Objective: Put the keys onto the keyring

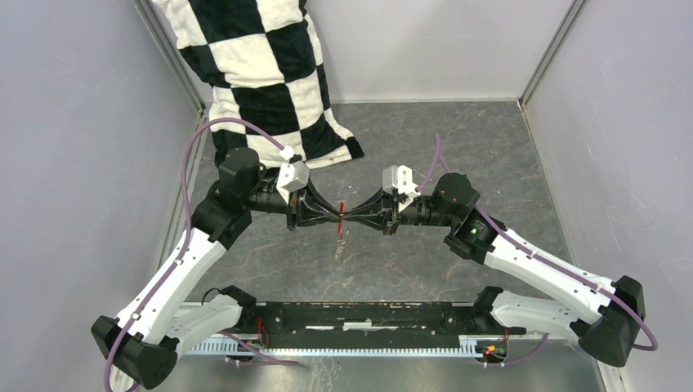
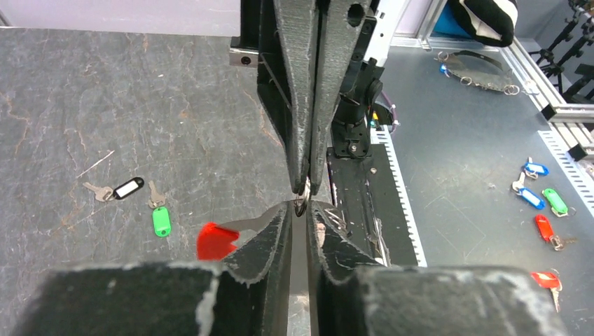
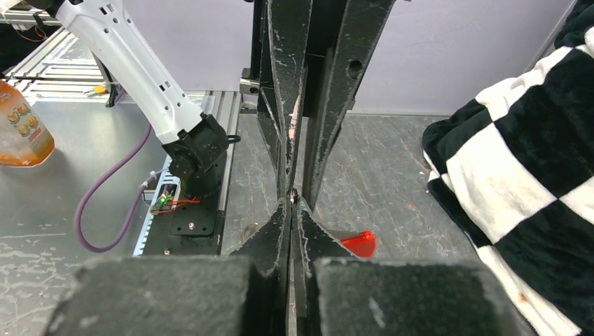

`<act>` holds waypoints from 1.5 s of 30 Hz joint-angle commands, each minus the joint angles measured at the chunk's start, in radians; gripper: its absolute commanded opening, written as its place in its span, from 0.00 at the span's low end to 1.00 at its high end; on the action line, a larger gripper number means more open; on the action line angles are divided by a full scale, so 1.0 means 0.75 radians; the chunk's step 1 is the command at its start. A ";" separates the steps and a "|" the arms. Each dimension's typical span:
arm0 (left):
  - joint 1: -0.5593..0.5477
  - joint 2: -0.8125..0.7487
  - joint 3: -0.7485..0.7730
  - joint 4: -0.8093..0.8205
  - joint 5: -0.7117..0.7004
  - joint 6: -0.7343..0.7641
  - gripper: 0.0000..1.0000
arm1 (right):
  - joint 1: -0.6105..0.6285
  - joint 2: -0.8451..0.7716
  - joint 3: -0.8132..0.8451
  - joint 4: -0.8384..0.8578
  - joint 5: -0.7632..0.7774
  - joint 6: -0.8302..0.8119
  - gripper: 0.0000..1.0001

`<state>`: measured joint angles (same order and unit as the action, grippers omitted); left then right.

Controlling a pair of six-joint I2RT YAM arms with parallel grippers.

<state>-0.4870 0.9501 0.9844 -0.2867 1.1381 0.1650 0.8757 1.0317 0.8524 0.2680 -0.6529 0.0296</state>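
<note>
Bright even light, soft shadows, nearest foreground blurred (both wrist views)

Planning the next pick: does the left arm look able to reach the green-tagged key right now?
Probably yes: the green-tagged key lies uncovered on the table, though the right arm is over it. But the left gripper is at the keyring, which the right gripper pinches.

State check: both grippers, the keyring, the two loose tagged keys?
left gripper, jaws almost closed at the ring, tip to tip with the right; grip unclear
right gripper, shut on the keyring
keyring, held off the table, a red-tagged key on it
green-tag key, flat on the table, loose
black-tag key, flat on the table, loose, not touching the green one
</note>
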 commanded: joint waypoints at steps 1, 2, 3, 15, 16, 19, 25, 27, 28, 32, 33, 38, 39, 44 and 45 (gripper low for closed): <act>-0.007 -0.019 0.008 -0.038 0.056 0.077 0.16 | -0.005 -0.002 0.028 0.043 -0.029 0.010 0.00; -0.007 -0.018 0.009 -0.039 0.056 0.077 0.16 | -0.005 0.000 0.031 0.043 -0.033 0.013 0.00; -0.007 -0.017 0.009 -0.039 0.059 0.075 0.16 | -0.003 0.004 0.034 0.041 -0.033 0.015 0.00; -0.014 -0.010 0.018 -0.128 0.058 0.187 0.02 | -0.004 0.079 0.183 -0.197 -0.040 -0.020 0.01; -0.014 -0.011 0.021 -0.150 0.050 0.206 0.02 | -0.005 0.069 0.174 -0.184 -0.039 -0.014 0.01; -0.015 -0.014 0.015 -0.173 0.042 0.209 0.13 | -0.004 0.043 0.151 -0.138 -0.013 -0.002 0.01; -0.016 -0.022 0.007 -0.173 0.048 0.193 0.23 | -0.004 0.040 0.140 -0.094 -0.023 0.029 0.01; -0.015 -0.021 0.008 -0.172 0.050 0.195 0.21 | -0.004 0.047 0.138 -0.087 -0.031 0.040 0.01; -0.015 -0.021 0.006 -0.154 0.045 0.182 0.19 | -0.005 0.051 0.134 -0.081 -0.033 0.046 0.01; -0.015 -0.027 0.001 -0.095 0.028 0.139 0.12 | -0.004 0.045 0.118 -0.057 -0.032 0.059 0.01; -0.015 -0.026 0.000 -0.090 0.029 0.133 0.10 | -0.004 0.044 0.116 -0.053 -0.031 0.063 0.01; -0.015 -0.032 -0.016 -0.010 0.013 0.041 0.12 | -0.004 0.048 0.107 -0.043 -0.034 0.075 0.01; -0.015 -0.035 -0.022 0.011 0.015 0.018 0.14 | -0.004 0.050 0.103 -0.040 -0.034 0.079 0.01; -0.016 -0.048 -0.034 0.033 0.011 -0.024 0.19 | -0.003 0.044 0.089 -0.011 -0.035 0.094 0.01; -0.015 -0.050 -0.036 0.034 0.013 -0.024 0.20 | -0.004 0.044 0.089 -0.010 -0.036 0.095 0.01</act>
<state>-0.4934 0.9344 0.9638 -0.3176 1.1519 0.2077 0.8730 1.0809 0.9218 0.1875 -0.6739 0.0830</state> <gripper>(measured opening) 0.183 0.010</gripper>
